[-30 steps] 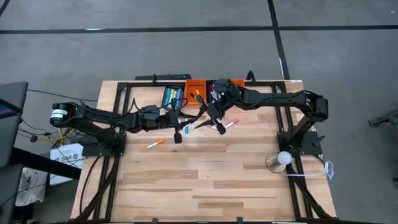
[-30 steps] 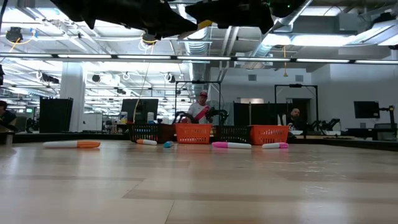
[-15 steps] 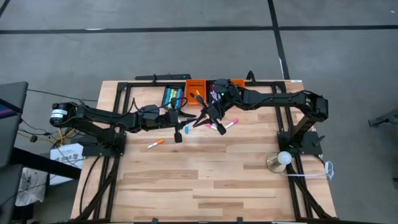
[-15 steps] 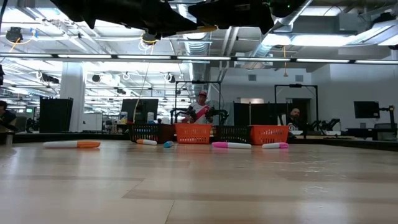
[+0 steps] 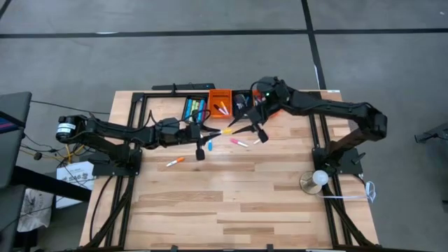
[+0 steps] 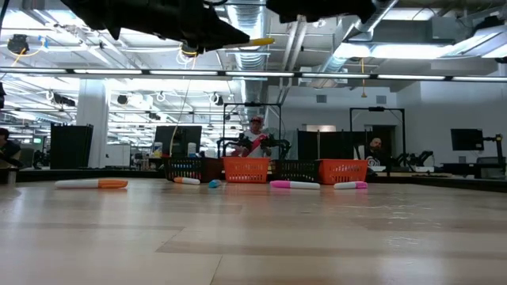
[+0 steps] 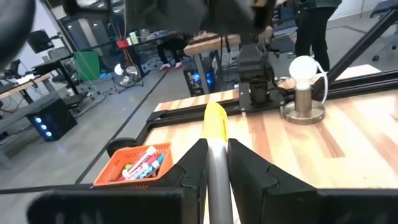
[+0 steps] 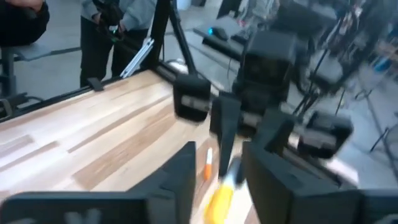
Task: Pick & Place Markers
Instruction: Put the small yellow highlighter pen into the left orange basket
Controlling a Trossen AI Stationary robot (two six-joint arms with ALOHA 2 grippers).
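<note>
Left wrist view shows our left gripper clamped on a yellow marker, lifted for binning; our right gripper's fingers stand apart, empty.

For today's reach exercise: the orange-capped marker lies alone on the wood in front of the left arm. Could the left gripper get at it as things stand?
Probably not yet. The way to the orange-capped marker looks free, with bare table around it, but the left gripper is shut on a yellow marker and would have to drop that first.
</note>
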